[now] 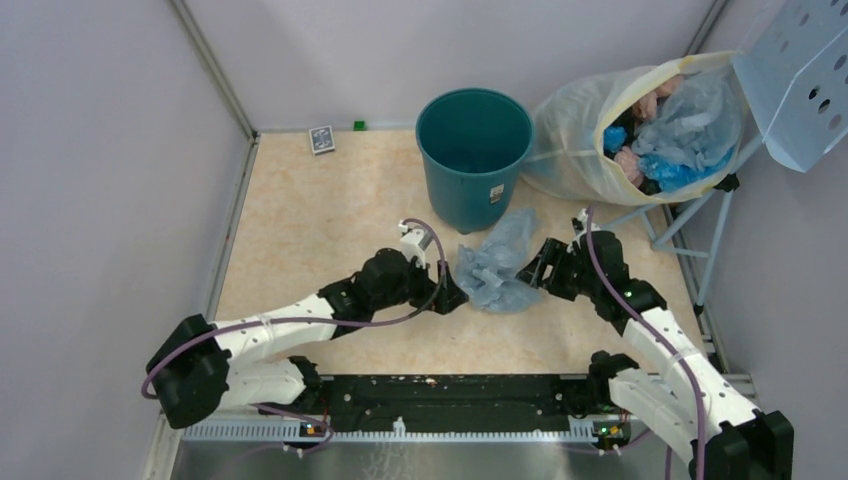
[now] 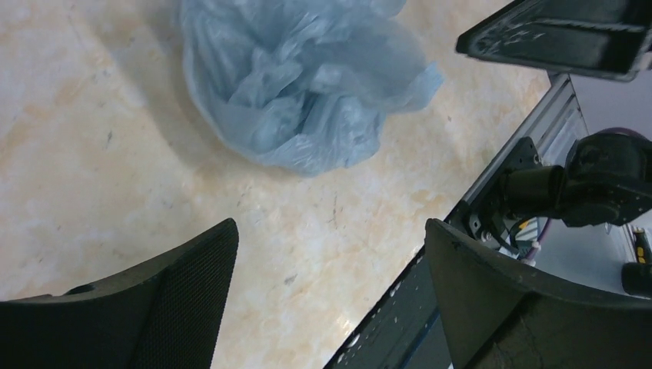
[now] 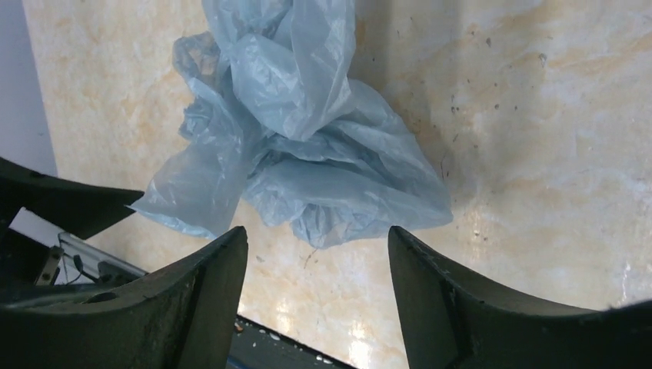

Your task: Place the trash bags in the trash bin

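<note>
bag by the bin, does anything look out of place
The bag lies crumpled on the table at the foot of the bin, not in it. The left hand and right hand flank it, open, holding nothing.

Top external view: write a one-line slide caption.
Crumpled blue trash bag lies between open left gripper and open right gripper, near the teal trash bin.

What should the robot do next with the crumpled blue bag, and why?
Probably nudge the right jaws forward and close them on the blue bag: they stand open with the bag lying just beyond their tips, not yet in the teal bin.
</note>
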Available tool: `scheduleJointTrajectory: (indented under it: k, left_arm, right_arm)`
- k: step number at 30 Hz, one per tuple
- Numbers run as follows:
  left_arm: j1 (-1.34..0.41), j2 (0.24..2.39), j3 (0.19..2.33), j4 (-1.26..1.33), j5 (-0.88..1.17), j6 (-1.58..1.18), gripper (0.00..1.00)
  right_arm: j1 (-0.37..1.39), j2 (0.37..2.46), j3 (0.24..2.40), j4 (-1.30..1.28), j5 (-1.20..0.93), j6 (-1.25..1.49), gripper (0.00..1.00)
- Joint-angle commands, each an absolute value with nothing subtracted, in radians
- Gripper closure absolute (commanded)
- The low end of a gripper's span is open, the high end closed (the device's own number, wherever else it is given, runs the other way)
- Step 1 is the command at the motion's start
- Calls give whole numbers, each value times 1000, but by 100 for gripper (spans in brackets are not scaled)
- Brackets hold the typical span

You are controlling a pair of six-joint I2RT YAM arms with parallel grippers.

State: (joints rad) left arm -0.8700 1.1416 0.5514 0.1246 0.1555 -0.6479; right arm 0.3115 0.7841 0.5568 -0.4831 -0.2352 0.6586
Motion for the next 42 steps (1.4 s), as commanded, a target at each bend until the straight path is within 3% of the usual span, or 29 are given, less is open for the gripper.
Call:
scheduleJointTrajectory:
  k: [1,7,17,21,25,26,28,29,30,37,39,41,42]
  left_arm:
    - [-971,1202,654,229,-49,-667,6]
    - [-1109,1335,746,256,-284,-762,1]
    - [-1114,1538,921,165,-448,-923,5]
    - [-1091,1575,945,136,-438,-918,25]
    - [-1060,1555,929,72,-420,-938,57]
    - [-1051,1539,916,75,-399,-923,70]
    - [-1026,1492,880,82,-345,-882,95]
    - [-1008,1458,858,79,-317,-863,100]
    - [-990,1424,834,73,-291,-839,100]
    - [-824,1096,683,-10,-62,-714,100]
    - [-818,1025,675,-56,-37,-685,100]
    - [-818,976,671,-72,-7,-672,100]
    - [-817,960,671,-76,30,-671,100]
  right_arm:
    - [366,817,565,-327,-99,673,34]
    - [377,858,565,-200,-4,647,37]
    - [380,985,561,-45,61,607,40]
    - [380,1027,559,-8,58,599,42]
    - [380,1053,553,44,30,582,59]
    - [381,1056,553,43,21,578,64]
    - [381,1054,555,26,23,566,86]
    - [381,1047,557,8,35,562,94]
    - [381,1036,560,-20,56,557,100]
    - [380,906,561,-118,152,528,100]
    - [380,880,563,-86,26,482,76]
    - [380,877,563,-54,-131,495,41]
    - [382,888,564,-44,-179,527,32]
